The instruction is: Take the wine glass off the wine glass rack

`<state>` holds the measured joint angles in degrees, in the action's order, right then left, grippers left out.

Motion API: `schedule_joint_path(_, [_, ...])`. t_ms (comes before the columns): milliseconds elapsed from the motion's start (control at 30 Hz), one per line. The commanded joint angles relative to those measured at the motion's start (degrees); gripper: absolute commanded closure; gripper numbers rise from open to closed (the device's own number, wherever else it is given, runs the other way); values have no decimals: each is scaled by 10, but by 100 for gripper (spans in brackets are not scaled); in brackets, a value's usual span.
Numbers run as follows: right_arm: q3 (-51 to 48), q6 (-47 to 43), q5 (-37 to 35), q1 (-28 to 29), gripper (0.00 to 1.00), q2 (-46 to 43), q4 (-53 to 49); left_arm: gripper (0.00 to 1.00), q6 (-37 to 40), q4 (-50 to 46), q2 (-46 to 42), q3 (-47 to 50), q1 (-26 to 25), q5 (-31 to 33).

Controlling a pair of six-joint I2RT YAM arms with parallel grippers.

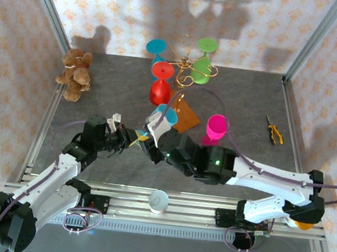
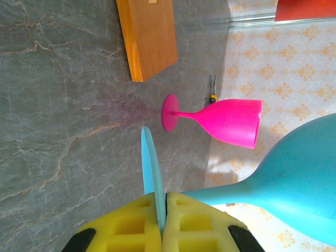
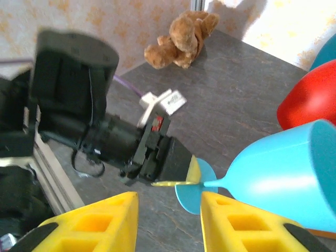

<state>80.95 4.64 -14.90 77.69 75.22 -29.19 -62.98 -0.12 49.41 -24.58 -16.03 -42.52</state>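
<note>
Cut off at the right edge of both wrist views: bowl of the light blue matte plastic wine glass [image 2: 299, 184]. Hard to trace against the patterned wallpaper from the top: thin gold wire wine glass rack [image 1: 184, 64], curled spiral arms, far centre of the table, post mostly lost among hanging glasses. Cropped at the top of the left wrist view: flat brown wooden base [image 2: 152, 37], smooth, square-edged.

Left gripper [image 2: 161, 202]: yellow ribbed pads pressed together on the thin round foot [image 2: 151, 163], seen edge-on. Holds the light blue glass off the rack, on its side, above the table just near of the base, bowl pointing far-right.

Right gripper [image 3: 169, 202]: yellow fingers apart, the foot and slim stem beyond their tips; contact with the bowl hard to judge. Fingertips above the glass near its foot in the top view. Blurred in the right wrist view: black body of the left arm.

Hanging on the rack: glossy red wine glass [image 1: 160, 91], lime green wine glass [image 1: 201, 75], darker blue wine glass [image 1: 157, 47], stem barely visible. Upright on the table, right of the base: hot pink speckled wine glass [image 2: 231, 122]. Far left: brown plush teddy bear [image 1: 75, 74]. Right: yellow-handled pliers [image 1: 274, 131], tiny. Below everything: grey marble-veined tabletop [image 1: 111, 95]. Near rail: white round object [image 1: 160, 201], too small to identify.
</note>
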Motion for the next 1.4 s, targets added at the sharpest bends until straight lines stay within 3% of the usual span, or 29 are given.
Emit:
schedule_joint_path(0, [43,57,28,-23,63,-17,-81,100,8,72,0,14,1,13])
schedule_joint_path(233, [78,96,129,-93,45,-32,-110,100,0,139,-4,35,1,5])
schedule_joint_path(533, [92,92,219,-181,42,3,-104,100,-11,192,-7,52,1,-3])
schedule_joint_path(833, [148,61,250,-194,42,76,-121,100,-16,195,-18,64,1,4])
schedule_joint_path(1100, [154,56,258,-203,54,110,-125,100,-13,193,-20,63,1,6])
schedule_joint_path(1367, [157,49,261,-202,72,127,-132,100,-12,190,-20,60,2,8])
